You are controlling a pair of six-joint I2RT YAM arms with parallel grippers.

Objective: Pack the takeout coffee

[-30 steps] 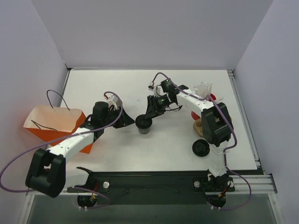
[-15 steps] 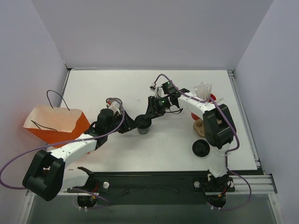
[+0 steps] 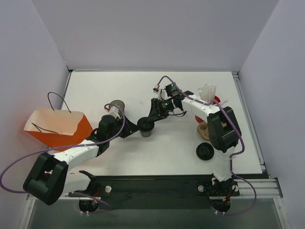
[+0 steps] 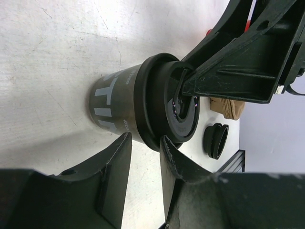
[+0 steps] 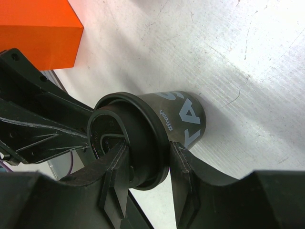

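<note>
The takeout coffee (image 3: 146, 127), a small dark cup with a black round lid, stands upright at the table's middle. My right gripper (image 3: 148, 120) reaches in from the back right and is shut on its lid: in the right wrist view (image 5: 147, 149) one finger lies across the lid top and the other presses under the rim, against the cup (image 5: 183, 114). My left gripper (image 3: 132, 129) is just left of the cup. In the left wrist view (image 4: 145, 138) its jaws are open, with the tips at the lid rim of the cup (image 4: 114, 102) and not around it.
An orange paper bag (image 3: 57, 126) with an open top lies at the left edge; it also shows in the right wrist view (image 5: 38, 28). A separate black lid disc (image 3: 205, 151) and a tan ring-shaped item (image 3: 202, 130) lie at the right. White cutlery (image 3: 208, 93) stands behind them.
My left arm has moved only a little; its fingertips were already beside the cup. My right gripper has stayed on the cup's lid; the cup has not moved.
</note>
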